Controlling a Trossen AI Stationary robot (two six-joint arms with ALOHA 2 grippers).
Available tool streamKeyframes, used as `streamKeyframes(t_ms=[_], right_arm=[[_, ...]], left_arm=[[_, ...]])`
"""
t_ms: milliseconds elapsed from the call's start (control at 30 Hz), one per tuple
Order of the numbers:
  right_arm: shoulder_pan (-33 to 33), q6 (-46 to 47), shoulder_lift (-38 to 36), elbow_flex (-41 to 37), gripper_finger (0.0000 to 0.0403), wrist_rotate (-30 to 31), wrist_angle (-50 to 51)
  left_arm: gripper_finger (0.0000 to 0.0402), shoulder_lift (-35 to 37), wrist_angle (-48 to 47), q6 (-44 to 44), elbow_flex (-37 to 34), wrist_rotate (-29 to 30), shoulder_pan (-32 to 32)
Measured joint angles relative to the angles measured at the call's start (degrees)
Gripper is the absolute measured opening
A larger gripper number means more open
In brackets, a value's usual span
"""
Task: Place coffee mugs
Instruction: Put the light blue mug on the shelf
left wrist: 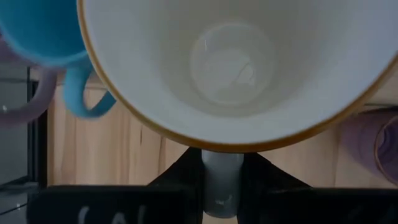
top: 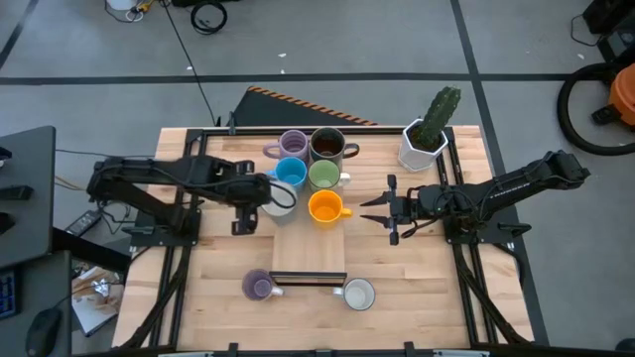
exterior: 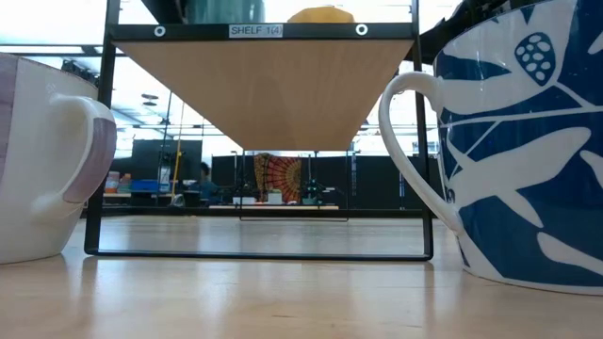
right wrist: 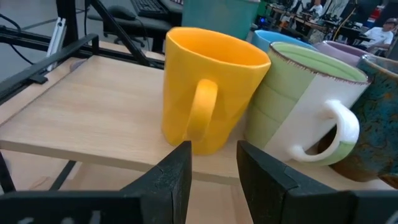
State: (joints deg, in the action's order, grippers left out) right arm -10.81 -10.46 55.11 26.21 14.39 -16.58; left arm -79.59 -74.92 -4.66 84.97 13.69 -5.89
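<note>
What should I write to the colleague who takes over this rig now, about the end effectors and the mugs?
Left end effector: shut on the gold-rimmed white mug, at the left edge of the shelf, beside the blue mug.
Right end effector: open, facing the handle of the orange mug, not gripping.
Done: far purple mug, brown mug, blue, green mug and orange stand on the shelf.
Left: release the held mug; near purple mug and second white mug wait on the table in front.
</note>
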Motion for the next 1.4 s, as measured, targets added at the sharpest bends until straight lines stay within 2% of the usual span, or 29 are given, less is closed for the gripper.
streamKeyframes(t_ms=[333, 800, 1200, 1400], right_arm=[[-0.09, -0.02, 0.0, 0.0, 0.0133, -1.65, -0.7], [-0.09, 0.15, 0.0, 0.0, 0.0133, -2.24, -0.94], [-1.18, 0.21, 0.0, 0.0, 0.0133, -2.47, -0.94], [-1.17, 0.2, 0.0, 0.0, 0.0133, -2.23, -0.94]], left_arm=[[0.0056, -1.54, 5.48, 0.82, 0.0, -0.13, 0.51], [0.0059, -3.32, 5.62, 0.57, -0.09, 1.03, 1.3], [0.0126, -3.35, 7.05, -1.32, -0.07, 1.81, 1.33], [0.0146, -3.35, 6.95, -1.93, -0.07, 2.05, 1.33]])
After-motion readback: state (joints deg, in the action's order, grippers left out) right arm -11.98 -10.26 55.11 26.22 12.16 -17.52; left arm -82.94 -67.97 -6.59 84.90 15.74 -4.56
